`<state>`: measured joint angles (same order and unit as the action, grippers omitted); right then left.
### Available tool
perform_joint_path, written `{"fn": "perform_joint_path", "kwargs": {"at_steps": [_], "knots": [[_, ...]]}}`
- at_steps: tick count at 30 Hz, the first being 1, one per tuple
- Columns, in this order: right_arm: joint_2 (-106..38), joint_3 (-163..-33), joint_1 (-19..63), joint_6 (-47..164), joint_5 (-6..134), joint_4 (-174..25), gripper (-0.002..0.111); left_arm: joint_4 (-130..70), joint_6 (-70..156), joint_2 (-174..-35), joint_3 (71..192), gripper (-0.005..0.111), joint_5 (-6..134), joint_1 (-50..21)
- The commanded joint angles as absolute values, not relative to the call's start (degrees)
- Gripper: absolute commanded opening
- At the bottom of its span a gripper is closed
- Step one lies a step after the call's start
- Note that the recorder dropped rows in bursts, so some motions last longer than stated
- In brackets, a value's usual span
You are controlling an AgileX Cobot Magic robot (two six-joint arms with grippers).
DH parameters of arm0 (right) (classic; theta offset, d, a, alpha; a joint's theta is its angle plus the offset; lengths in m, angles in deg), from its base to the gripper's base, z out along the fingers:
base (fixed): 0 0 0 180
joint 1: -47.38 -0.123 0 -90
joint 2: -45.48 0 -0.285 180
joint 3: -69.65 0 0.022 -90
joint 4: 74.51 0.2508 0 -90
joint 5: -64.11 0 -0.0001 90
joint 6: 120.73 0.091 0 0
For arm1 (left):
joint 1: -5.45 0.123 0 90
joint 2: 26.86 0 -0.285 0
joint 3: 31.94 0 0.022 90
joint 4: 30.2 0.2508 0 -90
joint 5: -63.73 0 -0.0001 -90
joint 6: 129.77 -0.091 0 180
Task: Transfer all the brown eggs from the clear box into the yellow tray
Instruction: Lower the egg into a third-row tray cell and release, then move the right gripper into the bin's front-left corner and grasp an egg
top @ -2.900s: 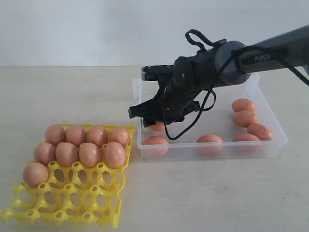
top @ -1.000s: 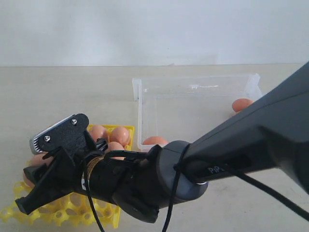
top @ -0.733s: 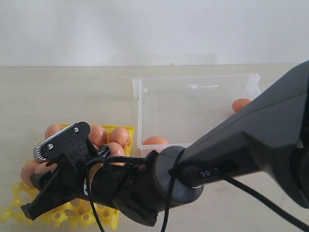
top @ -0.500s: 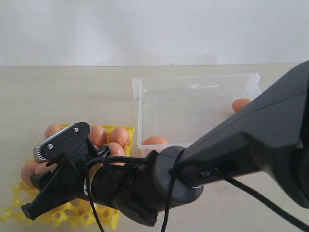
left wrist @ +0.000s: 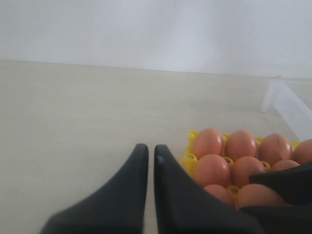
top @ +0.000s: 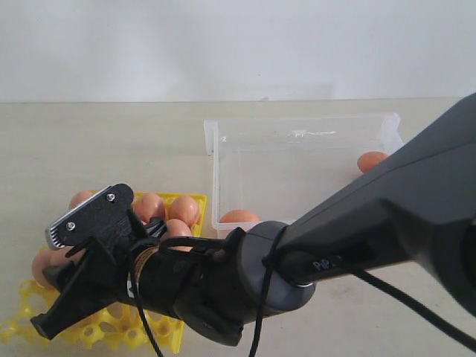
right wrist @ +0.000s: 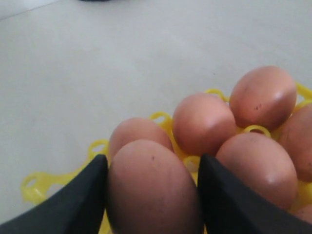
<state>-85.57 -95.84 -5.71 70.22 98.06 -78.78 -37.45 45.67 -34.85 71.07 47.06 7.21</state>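
Hovering over the yellow tray [top: 18, 326] in the exterior view was the right gripper [top: 63, 275]; the clear box [top: 216, 171] behind held two visible brown eggs [top: 239, 217]. Left wrist view: left gripper [left wrist: 150, 153] jaws were together, empty, beside the tray. Right wrist view: jaws were clamped on one brown egg [right wrist: 151, 190] beside filled cups.

The gripper [right wrist: 152, 165] has 1 egg [right wrist: 153, 192] between its 2 black fingers [right wrist: 73, 207], each finger pressed against a side of the shell. The egg fills the gap and hangs just above the tray [right wrist: 36, 187], over its outer edge, where empty yellow rings show. Beyond it, 4 more eggs [right wrist: 204, 122] sit close together in the cups, the nearest partly hidden behind the held one. 2 further eggs are cut off at the picture's edge. All are matte reddish-brown with faint dark specks. The pale table [right wrist: 97, 58] stretches behind the tray.
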Motion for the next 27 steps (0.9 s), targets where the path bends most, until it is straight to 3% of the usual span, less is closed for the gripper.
{"fn": "perform_joint_path", "kwargs": {"at_steps": [1, 3, 15, 19, 21, 22, 24, 27], "knots": [[-84.7, -96.1, -5.8, 68.8, 96.8, -79.6, 0.058, -37.1, 45.7, -34.6, 70.8, 0.004, 47.5, 6.8], [-84.7, -96.1, -5.8, 67.7, 96.8, -79.6, 0.062, -37.1, 45.7, -34.6, 70.8, 0.004, 47.5, 6.8], [-79.9, -96.1, -5.8, 62.9, 99.7, -79.1, 0.062, -37.1, 45.7, -34.6, 70.8, 0.004, 47.5, 6.8], [-71.2, -96.1, -5.8, 49.6, 96.3, -62.7, 0.062, -37.1, 45.7, -34.6, 70.8, 0.004, 47.5, 6.8], [-68.1, -96.1, -5.8, 39.0, 87.9, -52.8, 0.053, -37.1, 45.7, -34.6, 70.8, 0.004, 47.5, 6.8], [-66.5, -96.1, -5.7, 28.3, 83.6, -45.7, 0.038, -37.1, 45.7, -34.6, 70.8, 0.004, 47.5, 6.8], [-63.2, -96.1, -2.7, 14.6, 76.8, -30.6, 0.023, -37.1, 45.7, -34.6, 70.8, 0.004, 47.5, 6.8], [-60.1, -96.6, 11.2, 10.0, 60.2, -12.6, 0.026, -37.1, 45.7, -34.6, 70.8, 0.004, 47.5, 6.8]]}}
